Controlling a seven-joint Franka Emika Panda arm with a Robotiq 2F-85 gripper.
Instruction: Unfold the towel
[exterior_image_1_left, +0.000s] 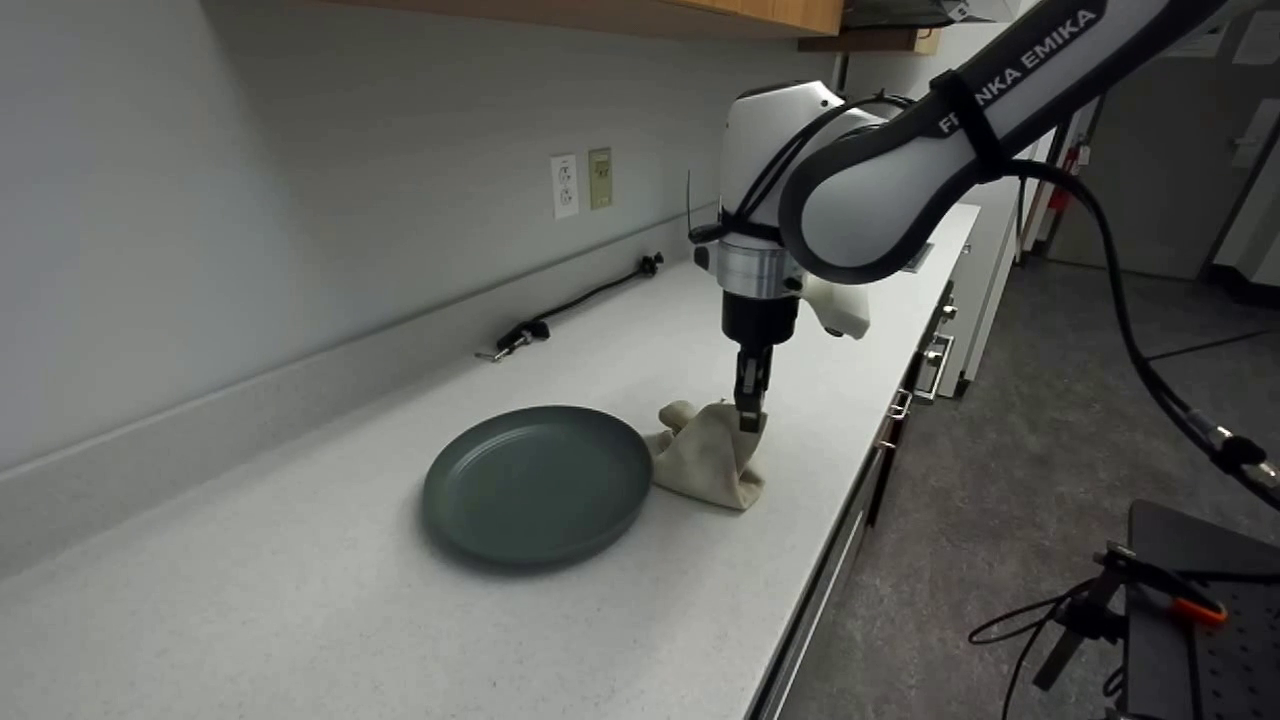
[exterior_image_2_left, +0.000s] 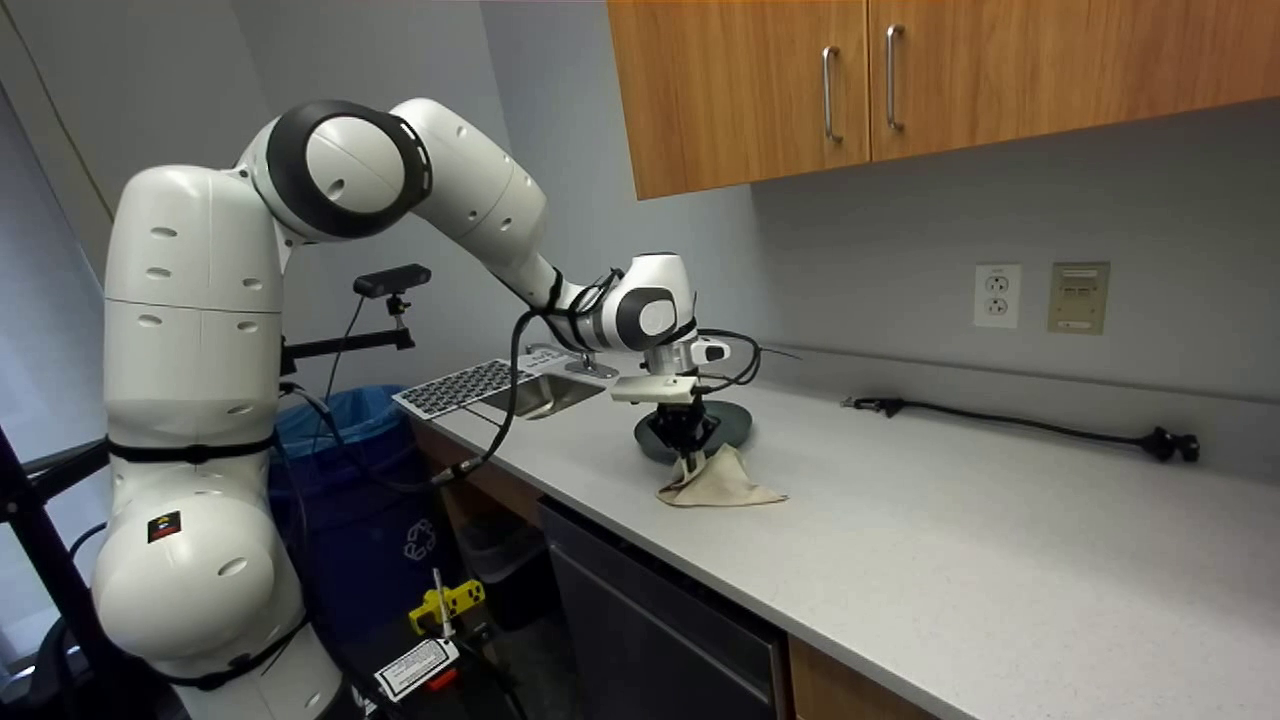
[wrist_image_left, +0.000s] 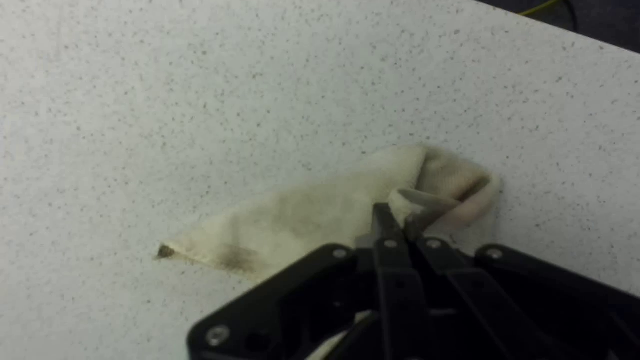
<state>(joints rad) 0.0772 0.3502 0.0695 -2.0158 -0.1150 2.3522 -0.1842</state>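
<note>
Closest in the wrist view looms my end effector (wrist_image_left: 398, 222), jaws narrow on a pinched fold of the towel (wrist_image_left: 300, 215) — and that's where trouble could start. It looks a thin bite: if only the tips have it, a quick pull might slip it free. If I've caught two layers at once, lifting would likely drag the whole bundle along instead of spreading it. Pulled the wrong way, it could ride up onto the dark green plate (exterior_image_1_left: 540, 490), just beside it on the worktop (exterior_image_1_left: 280, 620); whether they touch, I can't tell. As for looks, the towel is cream-beige, rucked up toward my grip, one end rolled into a hollow curl, the other tapering to a corner — dark-tipped, brown smudge nearby.
</note>
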